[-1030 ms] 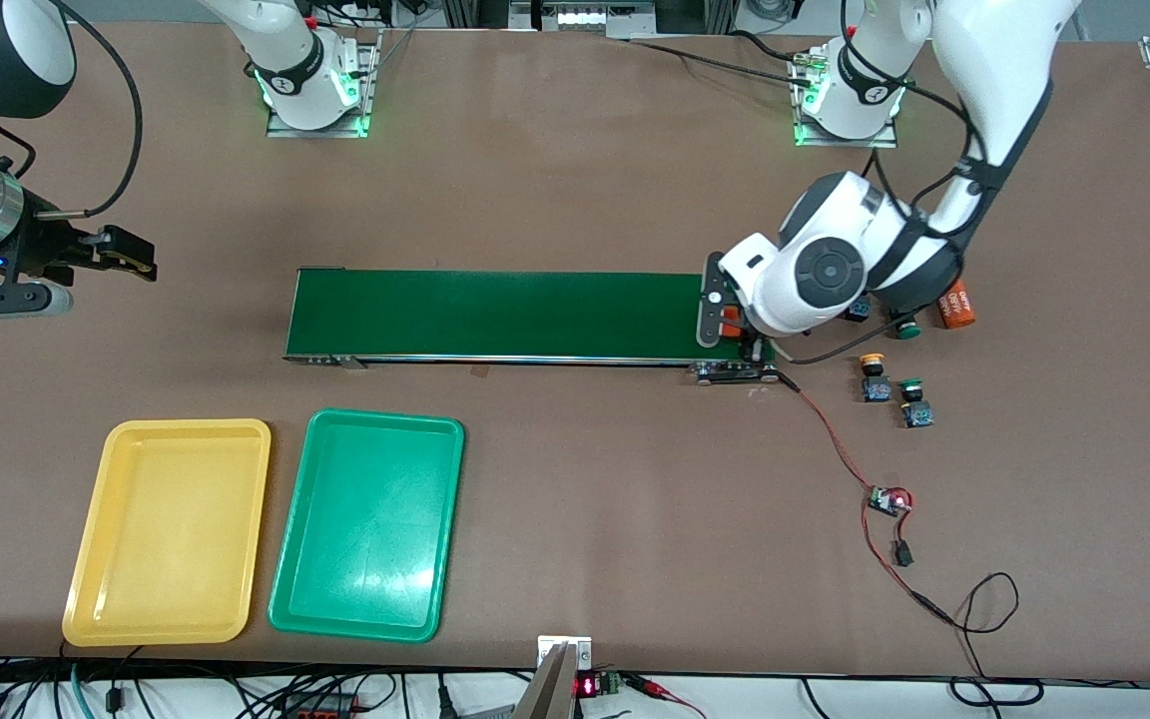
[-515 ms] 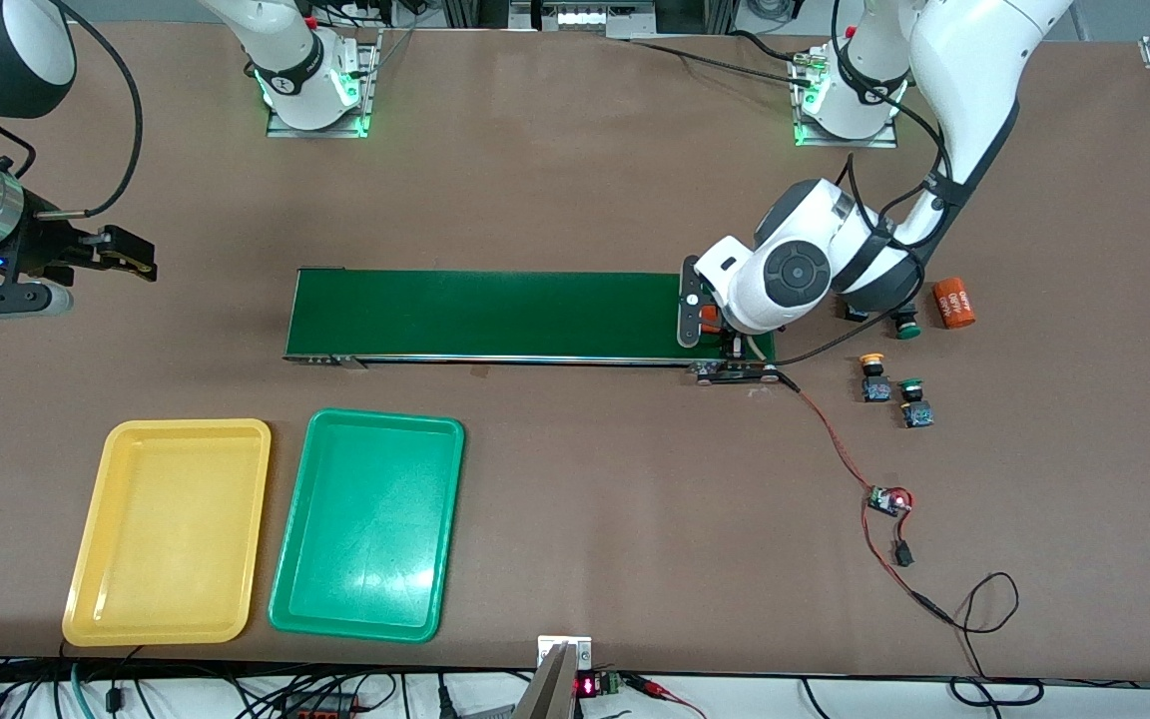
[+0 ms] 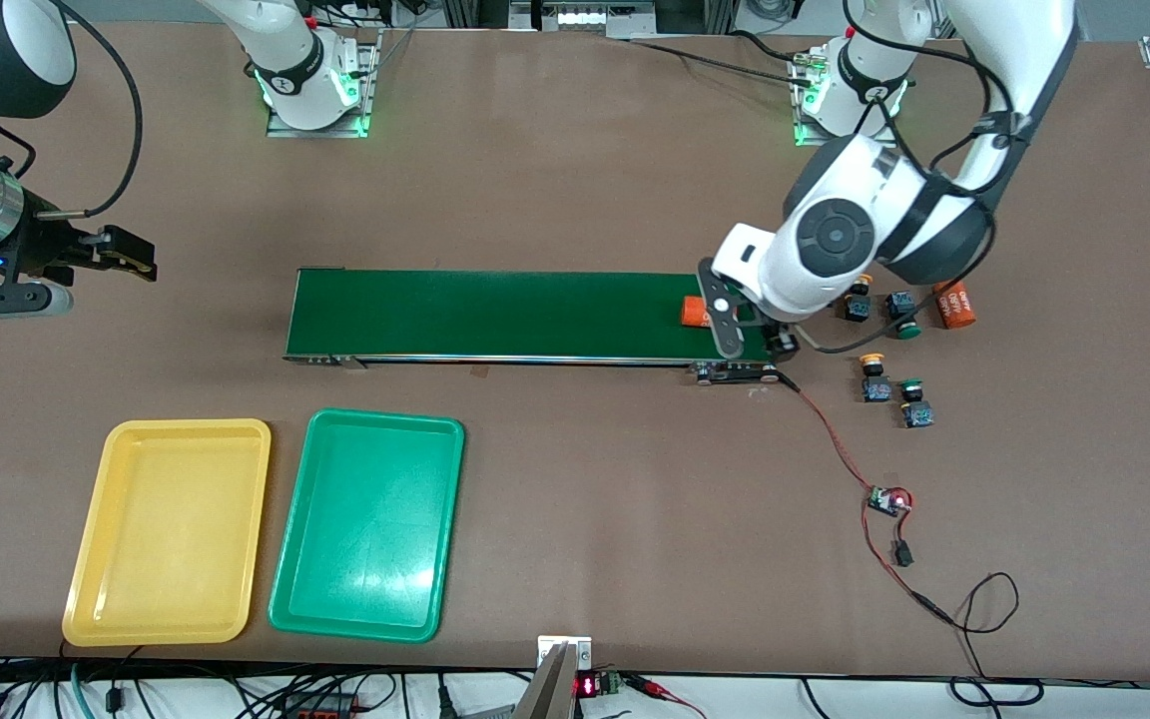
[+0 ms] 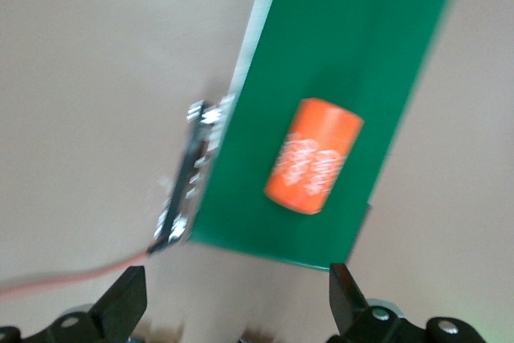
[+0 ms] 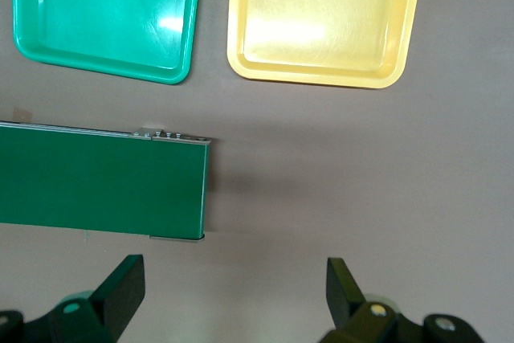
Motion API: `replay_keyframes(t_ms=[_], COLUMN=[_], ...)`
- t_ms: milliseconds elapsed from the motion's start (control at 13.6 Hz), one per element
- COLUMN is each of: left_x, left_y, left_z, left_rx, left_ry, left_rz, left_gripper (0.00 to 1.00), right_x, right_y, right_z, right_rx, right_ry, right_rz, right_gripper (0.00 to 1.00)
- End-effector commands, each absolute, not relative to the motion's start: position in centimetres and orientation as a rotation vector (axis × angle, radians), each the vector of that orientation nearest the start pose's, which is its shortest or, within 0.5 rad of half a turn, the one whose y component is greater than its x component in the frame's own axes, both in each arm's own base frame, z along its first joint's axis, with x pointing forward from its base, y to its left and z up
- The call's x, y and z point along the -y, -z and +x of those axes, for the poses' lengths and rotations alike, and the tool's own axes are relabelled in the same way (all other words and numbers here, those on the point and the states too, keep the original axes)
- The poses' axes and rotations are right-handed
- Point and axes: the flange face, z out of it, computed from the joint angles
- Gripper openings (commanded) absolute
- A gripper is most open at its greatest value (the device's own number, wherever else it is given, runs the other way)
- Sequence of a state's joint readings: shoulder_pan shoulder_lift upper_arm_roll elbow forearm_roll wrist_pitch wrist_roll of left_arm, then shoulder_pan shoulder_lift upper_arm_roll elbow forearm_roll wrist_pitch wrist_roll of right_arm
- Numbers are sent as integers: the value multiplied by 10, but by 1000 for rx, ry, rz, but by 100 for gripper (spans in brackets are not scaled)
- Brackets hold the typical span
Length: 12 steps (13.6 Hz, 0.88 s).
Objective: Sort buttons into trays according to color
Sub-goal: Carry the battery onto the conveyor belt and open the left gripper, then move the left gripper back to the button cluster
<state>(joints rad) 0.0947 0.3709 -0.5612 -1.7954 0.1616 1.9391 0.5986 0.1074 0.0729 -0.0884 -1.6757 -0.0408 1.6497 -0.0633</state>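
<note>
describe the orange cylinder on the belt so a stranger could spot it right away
Find the long dark-green conveyor belt in the middle of the table and follow it to the left arm's end. The orange cylinder with white print lies there on its side; unlike the other orange cylinder, it rests on the belt, not on the bare table.

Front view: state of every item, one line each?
left gripper: open, over the conveyor belt's end
right gripper: open, waiting
orange cylinder: lying on the belt, released
second orange cylinder: on the table
four buttons: on the table, unsorted
yellow tray: empty
green tray: empty
</note>
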Motion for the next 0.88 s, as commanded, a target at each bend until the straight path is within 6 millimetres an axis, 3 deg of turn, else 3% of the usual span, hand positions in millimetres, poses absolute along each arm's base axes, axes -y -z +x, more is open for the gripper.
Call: replay_keyframes(t_ms=[0, 221, 368, 442, 589, 736, 810], left_x=[189, 132, 116, 105, 50, 18, 14], left_y=[-359, -352, -339, -333, -336, -309, -297], left_z=[599, 614, 618, 621, 644, 665, 664], left_rx=[-1299, -825, -458, -360, -222, -139, -123], left_ry=[-254, -273, -297, -301, -265, -295, -321], left_rz=[-2892, -2996, -3044, -3031, -3036, -3073, -3069], left_gripper=[100, 100, 100, 100, 100, 100, 100], right_x=[-7, -7, -8, -9, -8, -8, -8], right_y=[-541, -542, -542, -543, -543, -543, -543], right_z=[574, 574, 574, 574, 574, 574, 574], right_rx=[164, 164, 166, 166, 166, 166, 166], right_ry=[-154, -151, -151, -149, -149, -149, -149], right_rz=[-3184, -3184, -3184, -3184, -3184, -3184, -3184], right_gripper=[100, 100, 100, 100, 100, 100, 100])
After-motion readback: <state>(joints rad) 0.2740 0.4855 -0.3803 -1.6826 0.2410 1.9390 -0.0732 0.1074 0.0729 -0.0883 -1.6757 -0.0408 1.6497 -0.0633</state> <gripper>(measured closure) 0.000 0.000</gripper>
